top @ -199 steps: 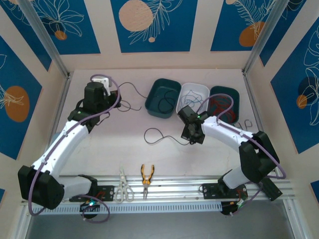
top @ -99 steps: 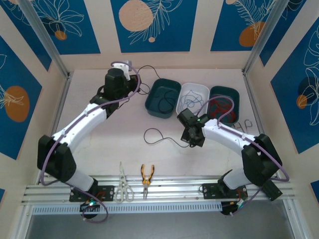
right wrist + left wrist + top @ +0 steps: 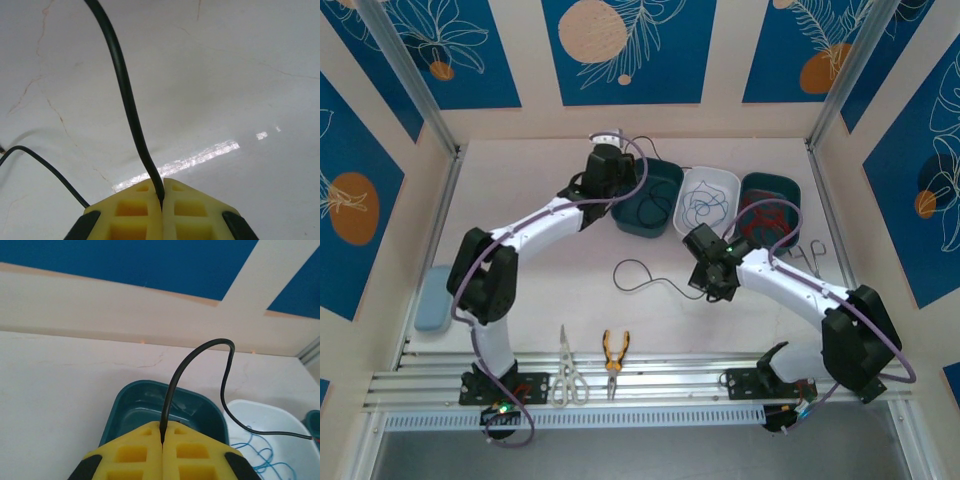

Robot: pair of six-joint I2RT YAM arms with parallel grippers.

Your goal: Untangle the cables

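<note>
Since one second earlier, the left arm (image 3: 535,225) has been swung from the left side of the table (image 3: 540,290) across to the dark teal bin (image 3: 145,402). The right arm (image 3: 790,285) has been shifted only slightly.

The left gripper (image 3: 163,429) is fully closed, with a black cable (image 3: 172,380) pinched between its yellow fingertips. The cable rises ahead of the fingers, arches over and trails off to the gripper's right, across the white bin (image 3: 270,415), in which a blue cable (image 3: 255,452) lies. The dark teal bin sits directly ahead of and below this gripper.

The right gripper (image 3: 162,192) is likewise fully closed, on a looped black cable (image 3: 125,90) that runs forward from its fingertips. The loop rests on the table beside the gripper, on the side toward the left arm. A red cable (image 3: 767,215) is coiled in the right-hand teal bin (image 3: 798,205), beyond this gripper. Whether both grippers hold one and the same cable cannot be told.

The cables are judged light, thin and limp, with a slight spring and a smooth jacket that may slip. Each should be gripped on a clear stretch near a free end, away from crossings, and drawn gently so that no loop is tightened.
</note>
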